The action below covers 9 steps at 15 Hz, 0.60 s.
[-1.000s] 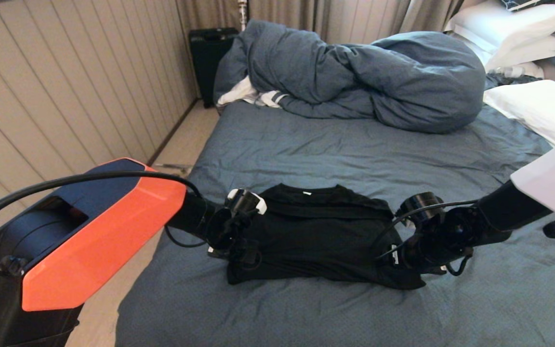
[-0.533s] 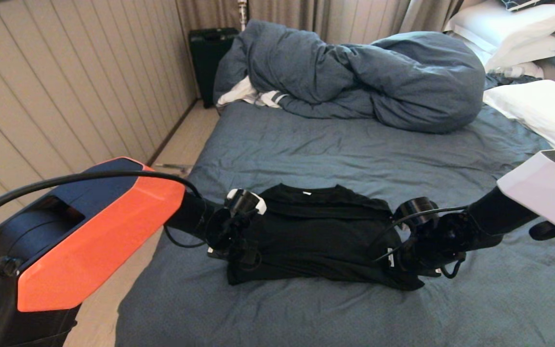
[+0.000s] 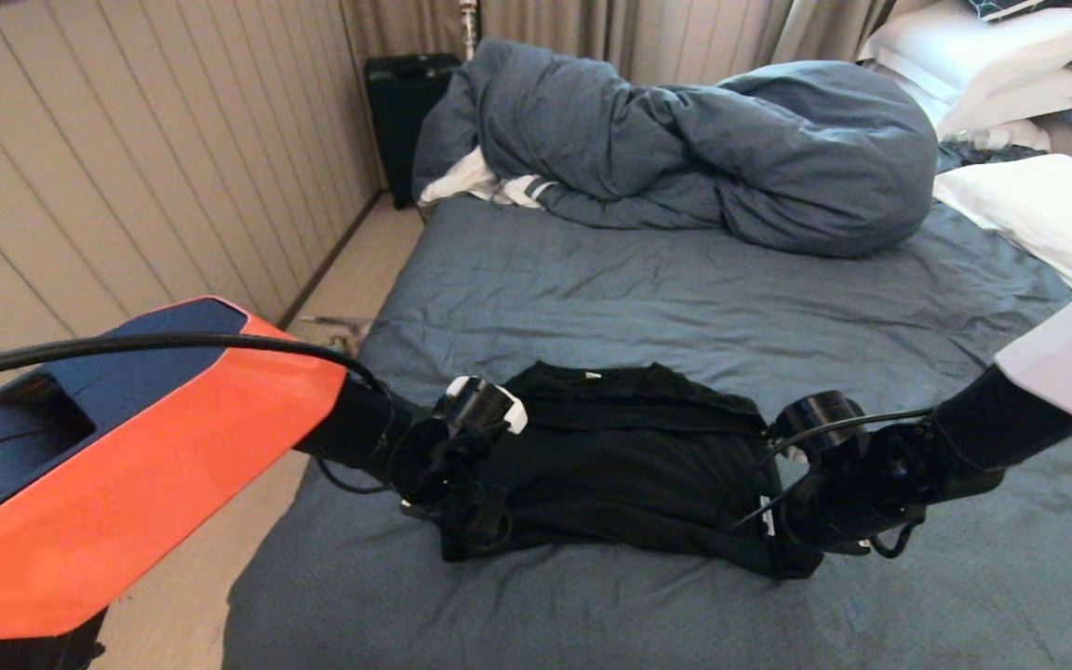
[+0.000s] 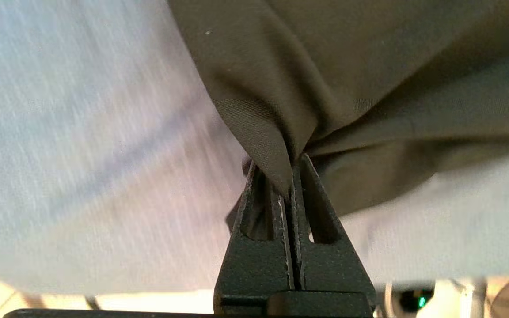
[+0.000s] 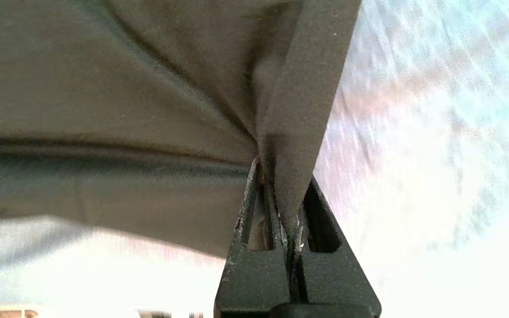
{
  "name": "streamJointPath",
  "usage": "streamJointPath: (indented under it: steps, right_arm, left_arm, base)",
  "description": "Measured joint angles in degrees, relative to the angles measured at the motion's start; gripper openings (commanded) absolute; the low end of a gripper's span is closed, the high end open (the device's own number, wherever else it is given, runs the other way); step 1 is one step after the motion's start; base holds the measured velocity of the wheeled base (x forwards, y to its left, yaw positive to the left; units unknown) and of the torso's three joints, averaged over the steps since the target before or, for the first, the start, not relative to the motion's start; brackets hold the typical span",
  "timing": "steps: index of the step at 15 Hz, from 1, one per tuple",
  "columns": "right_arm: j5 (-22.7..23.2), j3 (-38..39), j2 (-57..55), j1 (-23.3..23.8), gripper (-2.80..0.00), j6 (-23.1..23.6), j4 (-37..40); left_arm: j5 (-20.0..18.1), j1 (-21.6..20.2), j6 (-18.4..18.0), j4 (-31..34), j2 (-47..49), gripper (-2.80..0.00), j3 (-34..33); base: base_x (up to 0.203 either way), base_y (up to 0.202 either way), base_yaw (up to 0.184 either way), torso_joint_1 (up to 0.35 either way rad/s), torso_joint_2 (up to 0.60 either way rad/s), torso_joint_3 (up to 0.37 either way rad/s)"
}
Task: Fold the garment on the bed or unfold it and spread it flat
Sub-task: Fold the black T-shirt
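Two thin pinches hold the garment [image 3: 624,465], which lies folded near the bed's [image 3: 685,288] front edge: the left gripper [image 4: 290,176] and right gripper [image 5: 281,207] each clamp a side fold. Either could slip if lifted unevenly (the wrinkled sheet [image 3: 917,596] may drag it). Beyond lie a duvet [image 3: 703,140], pillows [image 3: 1038,209] and a panelled wall [image 3: 127,158].

Bedroom: bed [image 3: 592,279], duvet [image 3: 703,149], pillows [image 3: 1038,209].
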State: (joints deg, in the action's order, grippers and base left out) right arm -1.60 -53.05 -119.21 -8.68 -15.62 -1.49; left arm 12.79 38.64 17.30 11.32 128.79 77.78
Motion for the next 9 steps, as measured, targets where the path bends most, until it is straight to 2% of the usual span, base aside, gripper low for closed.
streamJointPath:
  steps: [9]
  right_arm:
    - [0.2,7.6,7.5,0.6,-2.8,1.2,0.3]
  left_arm:
    - [0.2,1.8,-0.4,0.0,-9.2,-2.8,-10.7]
  base:
    - [0.0,0.0,0.0,0.0,0.0,0.0]
